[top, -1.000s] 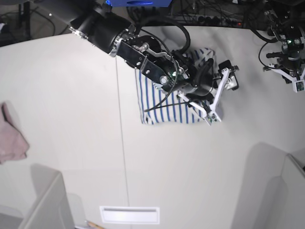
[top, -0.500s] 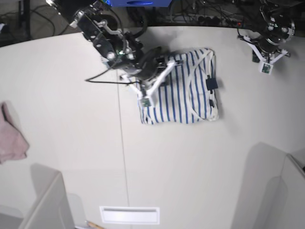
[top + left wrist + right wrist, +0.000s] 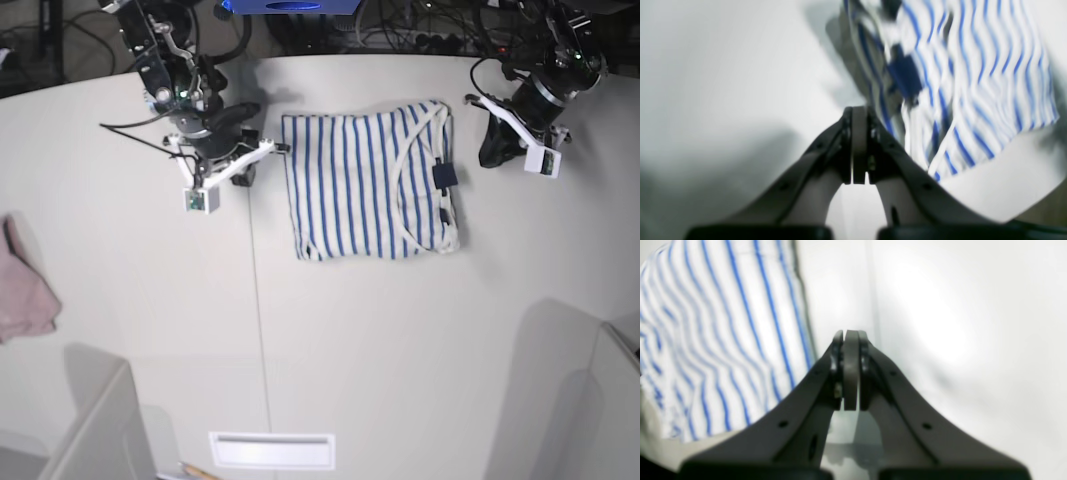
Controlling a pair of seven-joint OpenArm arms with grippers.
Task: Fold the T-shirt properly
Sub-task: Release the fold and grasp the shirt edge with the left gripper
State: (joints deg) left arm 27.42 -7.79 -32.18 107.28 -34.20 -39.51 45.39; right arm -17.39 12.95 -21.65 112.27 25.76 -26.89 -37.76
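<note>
The T-shirt [image 3: 365,190], white with thin blue stripes, lies folded in a rough rectangle at the table's middle back, its dark neck tag [image 3: 443,175] near the right edge. My right gripper [image 3: 250,170] is shut and empty just left of the shirt's left edge. In the right wrist view the shut gripper [image 3: 850,336] hangs over bare table with the shirt [image 3: 706,326] on its left. My left gripper [image 3: 493,152] is shut and empty just right of the shirt. In the left wrist view, blurred, the shut gripper [image 3: 858,113] is beside the shirt [image 3: 973,83] and the tag [image 3: 905,75].
A dusty-pink cloth [image 3: 25,290] lies at the table's left edge. Grey bin walls stand at the front left [image 3: 95,430] and front right [image 3: 590,400]. A white slot plate [image 3: 272,450] sits at the front. A table seam [image 3: 257,320] runs front to back. Cables lie behind the table.
My right arm has pulled back leftward from over the shirt to the bare table left of it. My left arm has moved across toward the shirt's right edge. The shirt now lies uncovered.
</note>
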